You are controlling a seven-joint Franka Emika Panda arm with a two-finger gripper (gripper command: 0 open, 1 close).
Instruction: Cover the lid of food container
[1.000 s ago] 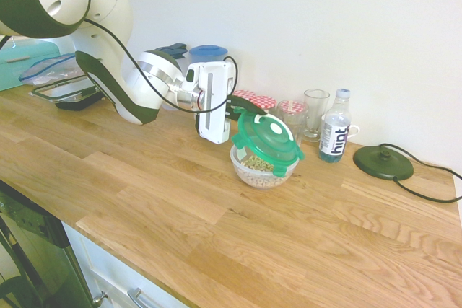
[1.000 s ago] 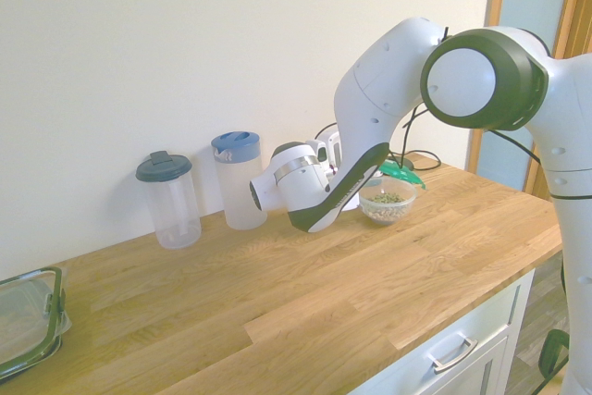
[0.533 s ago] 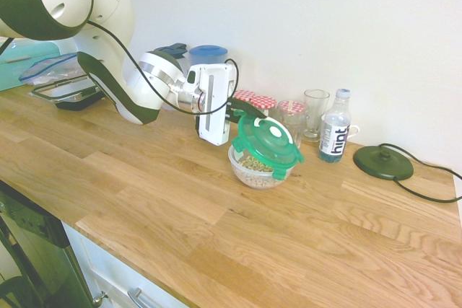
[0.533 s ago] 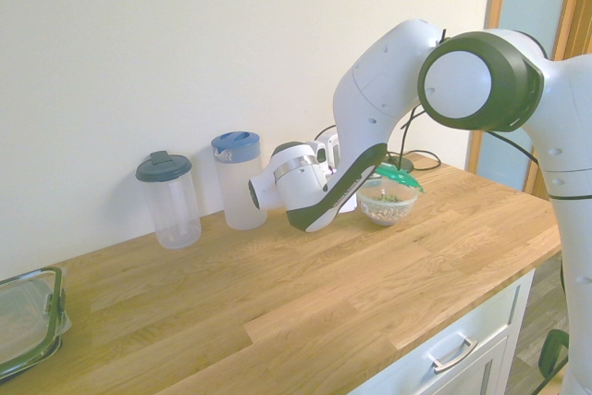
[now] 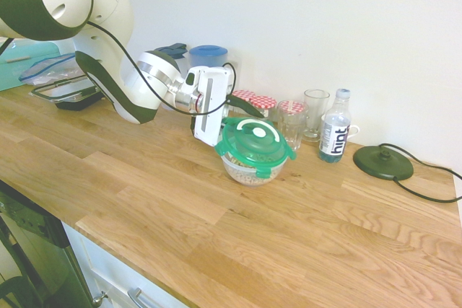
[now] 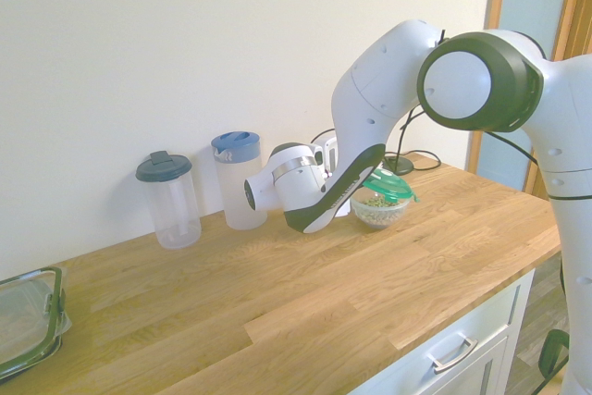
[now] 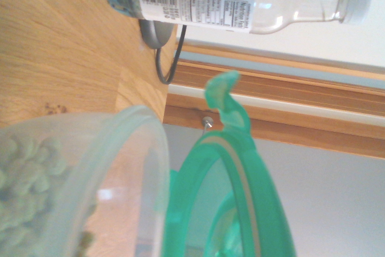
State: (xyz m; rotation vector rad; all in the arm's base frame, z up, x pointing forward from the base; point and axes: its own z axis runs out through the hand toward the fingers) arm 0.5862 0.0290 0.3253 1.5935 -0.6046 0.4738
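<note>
The green lid (image 5: 254,138) lies nearly flat on the food container (image 5: 249,172), a clear bowl of cereal rings standing on the wooden worktop. My gripper (image 5: 238,117) reaches in sideways at the lid's back edge. Its jaws stand parted, with one dark finger (image 5: 245,105) showing just above the lid and apart from it. From the other side the lid (image 6: 387,188) caps the bowl (image 6: 375,213), half hidden behind my forearm. Up close in the wrist view, the lid's rim (image 7: 240,209) stands a little off the bowl's rim (image 7: 120,148) on this side.
Behind the bowl stand three jars with red checked lids (image 5: 254,100), a glass (image 5: 315,113) and a water bottle (image 5: 334,135). A black round base with a cable (image 5: 382,162) sits to the right. Two pitchers (image 6: 239,180) and a rectangular container (image 5: 65,88) stand further off.
The lid was held tilted above the bowl; it has come down nearly flat onto it. The jaws have parted and let go of the lid, and the hand has shifted slightly left.
</note>
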